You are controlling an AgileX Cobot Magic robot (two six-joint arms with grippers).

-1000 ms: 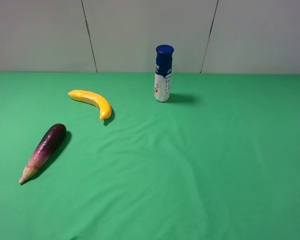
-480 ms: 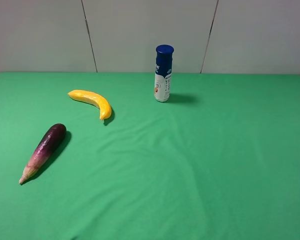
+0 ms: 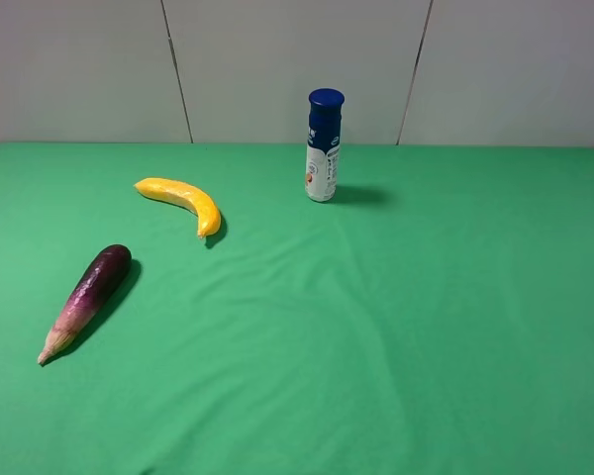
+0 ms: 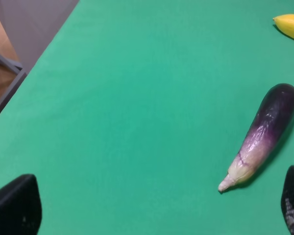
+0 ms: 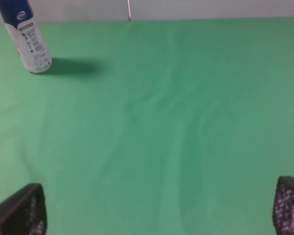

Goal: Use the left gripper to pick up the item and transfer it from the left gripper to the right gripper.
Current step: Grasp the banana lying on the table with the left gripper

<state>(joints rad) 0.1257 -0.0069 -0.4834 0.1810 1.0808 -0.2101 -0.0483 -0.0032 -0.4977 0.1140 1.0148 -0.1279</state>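
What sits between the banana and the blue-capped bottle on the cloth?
Nothing. In the exterior high view, only bare green cloth separates the banana from the bottle.

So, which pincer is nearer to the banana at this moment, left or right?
Left. The left pincer has the banana ahead, just beyond the eggplant. The right pincer faces the blue-capped bottle side; its camera shows no banana.

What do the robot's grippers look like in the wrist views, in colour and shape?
Only fingertips show. The left gripper has two black, rounded fingers. The right gripper has black fingers with a dotted pad texture. No arms, cables or markings are visible.
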